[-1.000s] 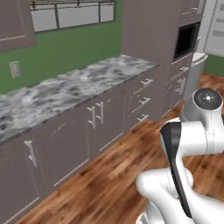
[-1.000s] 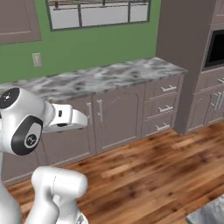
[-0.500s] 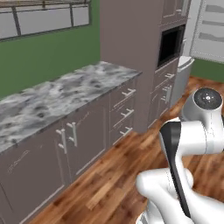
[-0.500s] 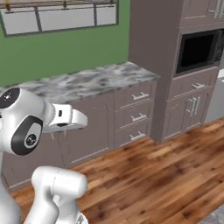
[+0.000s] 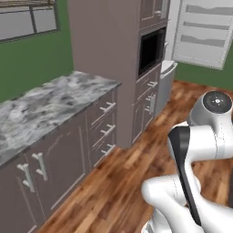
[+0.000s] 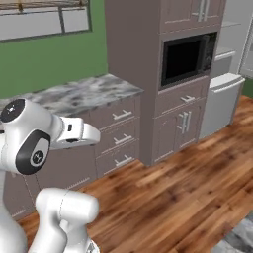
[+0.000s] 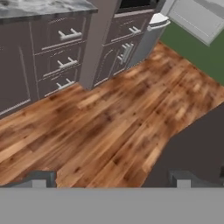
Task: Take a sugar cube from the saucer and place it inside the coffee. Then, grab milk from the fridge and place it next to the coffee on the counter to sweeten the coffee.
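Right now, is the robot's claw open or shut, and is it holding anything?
Gripper: open and holding nothing, its two small dark fingertips wide apart over the brown wooden floor.

Pretty standard kitchen: green painted wall (image 5: 36, 59) with a grey-framed window (image 5: 27, 20) up top, and a warm reddish-brown wood plank floor (image 6: 188, 192). The landmark is the tall brown cabinet column (image 6: 133, 59) with a black built-in microwave (image 6: 188, 59) set into it. Left of the column run brown base cabinets with silver bar handles (image 6: 118, 138). Below the microwave are more brown drawers and doors (image 6: 180, 126). Lighting is flat and even.
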Tool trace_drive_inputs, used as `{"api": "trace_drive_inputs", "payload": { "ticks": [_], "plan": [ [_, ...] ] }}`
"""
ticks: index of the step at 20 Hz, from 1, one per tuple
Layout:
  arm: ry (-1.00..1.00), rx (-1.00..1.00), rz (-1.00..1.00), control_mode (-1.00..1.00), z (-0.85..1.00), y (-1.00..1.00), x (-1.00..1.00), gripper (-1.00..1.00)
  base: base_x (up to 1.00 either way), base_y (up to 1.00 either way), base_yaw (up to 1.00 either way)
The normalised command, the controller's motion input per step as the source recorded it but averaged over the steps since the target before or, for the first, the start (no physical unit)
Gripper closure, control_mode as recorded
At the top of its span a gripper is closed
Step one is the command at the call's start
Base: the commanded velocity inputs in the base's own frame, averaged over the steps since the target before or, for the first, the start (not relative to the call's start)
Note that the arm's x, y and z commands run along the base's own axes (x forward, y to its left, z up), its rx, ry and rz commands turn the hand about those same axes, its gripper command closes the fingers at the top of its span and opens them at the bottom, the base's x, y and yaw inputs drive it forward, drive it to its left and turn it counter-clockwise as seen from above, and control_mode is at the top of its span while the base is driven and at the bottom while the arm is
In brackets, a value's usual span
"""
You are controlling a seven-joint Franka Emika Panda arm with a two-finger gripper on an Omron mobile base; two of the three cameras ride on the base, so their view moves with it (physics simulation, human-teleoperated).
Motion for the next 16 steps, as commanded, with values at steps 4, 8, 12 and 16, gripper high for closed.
{"api": "trace_drive_inputs", "payload": {
  "ticks": [4,8,12,16],
  "plan": [
    [0.00,0.00,0.00,1.00,0.00,0.00,0.00,-1.00,1.00,-0.25,-0.14],
    [0.00,0.00,0.00,1.00,0.00,0.00,0.00,-1.00,1.00,-0.11,-0.15],
    [0.00,0.00,0.00,1.00,0.00,0.00,0.00,-1.00,1.00,-0.12,-0.13],
    [0.00,0.00,0.00,1.00,0.00,0.00,0.00,-1.00,1.00,-0.10,-0.12]
  ]
}}
